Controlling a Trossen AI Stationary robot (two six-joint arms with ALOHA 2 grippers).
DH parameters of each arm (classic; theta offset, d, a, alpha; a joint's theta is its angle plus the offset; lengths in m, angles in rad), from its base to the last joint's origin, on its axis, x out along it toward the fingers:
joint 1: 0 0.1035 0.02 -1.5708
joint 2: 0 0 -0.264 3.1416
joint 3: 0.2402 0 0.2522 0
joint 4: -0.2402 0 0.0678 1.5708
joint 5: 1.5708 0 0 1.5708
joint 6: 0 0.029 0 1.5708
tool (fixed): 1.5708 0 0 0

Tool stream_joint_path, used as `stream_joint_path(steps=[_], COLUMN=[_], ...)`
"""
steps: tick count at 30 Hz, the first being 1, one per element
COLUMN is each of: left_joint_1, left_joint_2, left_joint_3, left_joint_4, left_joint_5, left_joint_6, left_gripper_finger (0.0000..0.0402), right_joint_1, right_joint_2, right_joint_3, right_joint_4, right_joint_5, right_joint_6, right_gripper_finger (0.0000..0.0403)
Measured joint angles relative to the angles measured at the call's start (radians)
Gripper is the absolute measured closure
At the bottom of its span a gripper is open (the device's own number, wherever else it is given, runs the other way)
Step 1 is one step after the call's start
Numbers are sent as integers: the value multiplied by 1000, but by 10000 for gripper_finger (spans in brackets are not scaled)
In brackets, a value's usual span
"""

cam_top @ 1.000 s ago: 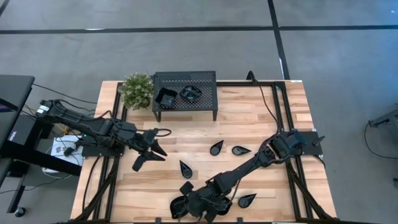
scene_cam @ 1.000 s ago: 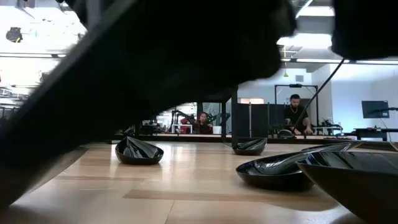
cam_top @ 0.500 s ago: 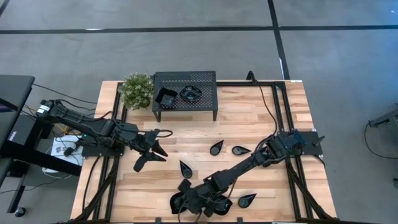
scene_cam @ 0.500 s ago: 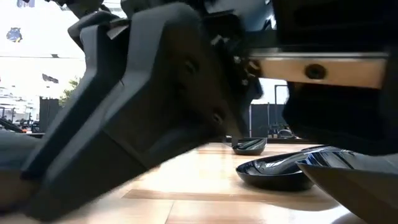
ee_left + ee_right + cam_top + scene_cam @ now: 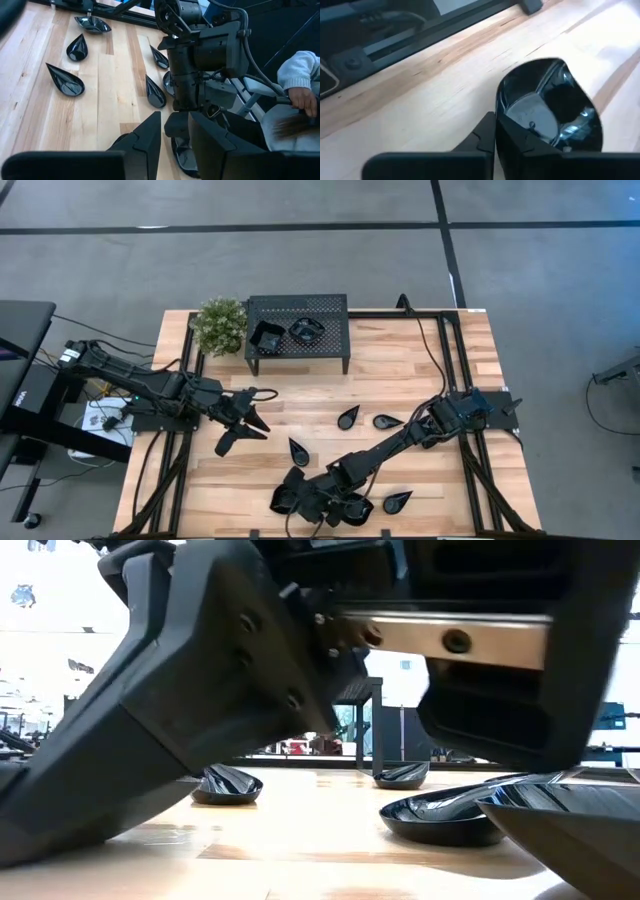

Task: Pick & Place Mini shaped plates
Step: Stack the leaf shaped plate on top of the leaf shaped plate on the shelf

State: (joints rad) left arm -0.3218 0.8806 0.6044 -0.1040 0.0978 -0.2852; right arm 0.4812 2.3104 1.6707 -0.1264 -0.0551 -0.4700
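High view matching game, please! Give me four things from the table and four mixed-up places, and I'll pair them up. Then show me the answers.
Things:
1. plant
2. stand
3. left gripper
4. right gripper

Places:
A. by the front edge of the table
B. has two mini plates on top
C. back left corner
D. open above bare wood, left side

Pairs: 1-C, 2-B, 3-D, 4-A

Two matte-black jointed arms, black cabling alongside, angular claw housing with small screws.
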Motion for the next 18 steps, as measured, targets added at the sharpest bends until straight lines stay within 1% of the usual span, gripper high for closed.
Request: stream_joint_path(steps=[2,5,8,10,12,15,18], left_joint_1=[0,0,0,0,0,0,0], left_joint_2=[0,0,0,0,0,-3,-10], left_joint_3=[0,0,0,0,0,0,0], left_joint_4=[0,0,0,0,0,0,0], left_joint_5=[0,0,0,0,0,0,0], left_joint_6=[0,0,0,0,0,0,-2], left_gripper_finger=[302,302,302,302,302,302,302], right_joint_1=[-1,-1,-3,-5,-6,-12,-33], right_joint_2=[0,0,-17,-39,-63,-106,-161], right_joint_3=[2,43,105,148,196,254,272], right_joint_4=[8,-37,-134,-226,-308,-472,-633], right_joint_5=[0,0,2,16,73,218,352], right_joint_6=[22,75,124,131,131,129,122], right_gripper_finger=[390,387,399,398,395,400,398])
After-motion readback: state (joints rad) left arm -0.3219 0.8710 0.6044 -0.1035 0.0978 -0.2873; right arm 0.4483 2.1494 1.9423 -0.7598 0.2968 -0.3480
